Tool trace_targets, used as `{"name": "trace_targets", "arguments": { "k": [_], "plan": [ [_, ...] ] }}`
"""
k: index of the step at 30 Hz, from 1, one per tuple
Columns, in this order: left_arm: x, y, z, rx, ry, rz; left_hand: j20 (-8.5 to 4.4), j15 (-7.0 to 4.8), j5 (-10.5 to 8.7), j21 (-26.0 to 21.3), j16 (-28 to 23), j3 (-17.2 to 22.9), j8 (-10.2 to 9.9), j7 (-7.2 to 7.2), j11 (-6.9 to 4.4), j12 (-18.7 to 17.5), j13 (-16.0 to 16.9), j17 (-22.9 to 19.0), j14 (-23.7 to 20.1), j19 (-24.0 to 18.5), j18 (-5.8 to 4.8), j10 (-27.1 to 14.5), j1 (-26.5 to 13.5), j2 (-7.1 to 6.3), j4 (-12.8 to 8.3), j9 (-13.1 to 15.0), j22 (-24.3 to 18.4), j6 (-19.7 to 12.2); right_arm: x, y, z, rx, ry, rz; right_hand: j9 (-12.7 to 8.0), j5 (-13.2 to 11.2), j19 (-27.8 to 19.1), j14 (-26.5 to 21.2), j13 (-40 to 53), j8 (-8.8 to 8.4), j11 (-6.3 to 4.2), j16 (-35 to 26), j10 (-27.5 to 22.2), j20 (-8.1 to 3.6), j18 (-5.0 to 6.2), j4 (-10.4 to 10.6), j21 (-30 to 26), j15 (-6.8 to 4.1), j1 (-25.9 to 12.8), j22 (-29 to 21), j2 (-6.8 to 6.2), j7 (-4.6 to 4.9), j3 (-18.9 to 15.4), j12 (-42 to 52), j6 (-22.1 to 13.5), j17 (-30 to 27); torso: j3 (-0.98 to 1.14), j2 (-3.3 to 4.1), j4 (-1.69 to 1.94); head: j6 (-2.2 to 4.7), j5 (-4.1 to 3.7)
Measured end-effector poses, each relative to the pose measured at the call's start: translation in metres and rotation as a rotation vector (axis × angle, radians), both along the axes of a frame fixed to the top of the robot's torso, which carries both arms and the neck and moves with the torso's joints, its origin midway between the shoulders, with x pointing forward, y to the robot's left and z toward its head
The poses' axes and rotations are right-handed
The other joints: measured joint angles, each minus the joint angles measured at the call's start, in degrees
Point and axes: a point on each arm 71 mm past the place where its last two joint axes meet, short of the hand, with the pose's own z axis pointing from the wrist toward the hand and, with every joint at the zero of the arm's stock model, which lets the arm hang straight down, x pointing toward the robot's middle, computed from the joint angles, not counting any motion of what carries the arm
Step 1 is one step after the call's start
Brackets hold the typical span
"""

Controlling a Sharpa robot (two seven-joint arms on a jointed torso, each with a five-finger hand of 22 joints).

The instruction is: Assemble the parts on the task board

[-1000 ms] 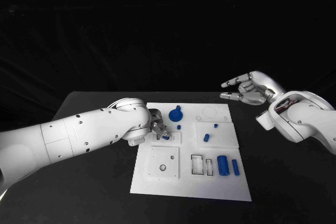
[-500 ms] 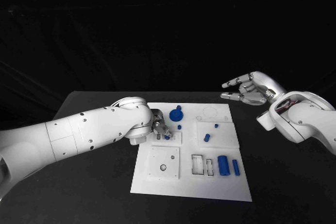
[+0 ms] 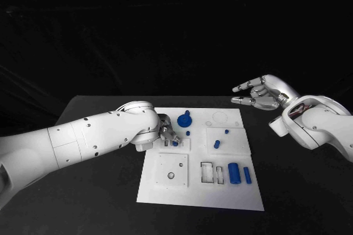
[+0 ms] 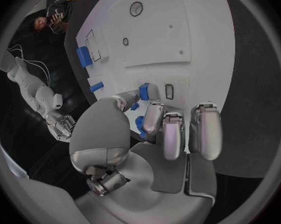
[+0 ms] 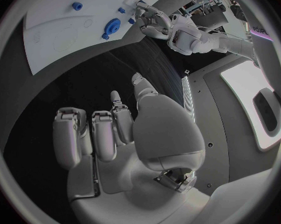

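Left hand (image 3: 168, 133) pinches small blue peg (image 4: 143, 91) over task board (image 3: 198, 194); right hand (image 3: 261, 94) hovers w/ fingers apart, holding nothing.

left hand (image 3: 168, 133) pinching, right hand (image 3: 259, 94) raised, open.

A flat black counter (image 3: 88, 194) carries the things. Directly on it, near its middle, lies a white rectangular task board (image 3: 198, 197), a thin plate with its long sides running away from the robot. Bare black counter surface borders the plate on every side.
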Motion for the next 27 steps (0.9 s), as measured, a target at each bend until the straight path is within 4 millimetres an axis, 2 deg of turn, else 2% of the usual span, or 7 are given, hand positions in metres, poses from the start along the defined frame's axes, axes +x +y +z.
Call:
{"name": "trace_targets", "arguments": {
  "k": [4, 11, 14, 27],
  "plan": [
    [0.0, 0.001, 0.0, 0.0, 0.0, 0.002, -0.11, -0.21, 0.1, 0.24, 0.0, -3.74, -0.38, -0.01, -0.11, 0.14, 0.34, 0.0, -0.21, 0.11, 0.01, 0.11, -1.36, -0.87, 1.47, -0.14, 0.0, 0.78, 0.0, 0.0, 0.0, 0.0, 0.001, 0.0, 0.0, 0.0, 0.0, 0.0, 0.0, 0.0, 0.0, -0.07, 0.0, 0.0, 0.0, 0.0, 0.0, 0.0, 0.0, 0.0, 0.0, 0.0, 0.0, 0.0, 0.0, 0.0, -0.01, 0.0, 0.01, -0.04, 0.01],
    [0.0, 0.003, -0.001, 0.0, 0.0, 0.006, -0.21, -0.21, 0.1, 0.48, 0.0, -11.47, -0.77, -0.14, -0.01, 0.54, 0.76, 0.0, -0.21, 0.21, 0.01, 0.42, -1.59, -0.89, 4.15, -0.28, 0.0, 1.32, 0.0, 0.0, 0.0, 0.0, 0.002, 0.001, -0.01, 0.21, 0.0, 0.0, 0.0, 0.0, 0.21, -0.34, -0.2, 0.0, 0.0, 0.16, -0.26, 0.0, 0.0, -0.01, 0.0, 0.0, -0.16, -0.3, 0.0, -0.01, -0.05, -0.01, 0.01, -0.01, -0.06],
    [0.0, 0.003, -0.001, 0.0, -0.001, 0.008, -0.41, -0.21, 0.1, 0.65, 0.0, -15.35, -0.96, -0.22, -0.2, 0.54, 0.87, -0.01, -0.21, 0.0, 0.0, 0.61, -1.13, 0.06, 4.88, -0.33, 0.0, 1.4, 0.0, 0.0, 0.0, 0.0, 0.003, 0.001, -0.01, 0.21, 0.0, 0.0, 0.0, 0.0, 0.2, -0.34, -0.2, 0.0, 0.0, 0.32, -0.26, 0.0, 0.0, -0.01, 0.0, 0.0, -0.32, -0.3, 0.0, -0.01, -0.05, -0.01, 0.01, 0.03, -0.11],
    [-0.001, 0.011, 0.002, -0.016, -0.016, 0.03, -0.41, -0.21, 0.1, 0.88, 0.0, -24.38, -1.4, -0.22, -0.2, 0.54, 1.37, -0.01, -0.21, 0.0, 0.0, 0.61, -2.34, 2.27, 5.12, -0.17, 0.0, 1.8, 0.0, -0.001, -0.001, -0.002, 0.007, -0.002, -0.01, 0.21, 0.0, 0.0, 0.01, 0.0, -0.01, -0.65, -0.42, 0.0, 0.0, 0.54, -0.48, 0.0, -0.24, -0.02, 0.24, 0.0, -0.55, -0.66, 0.0, -0.02, -0.04, -0.02, 0.01, -0.02, -0.24]
  ]
}}
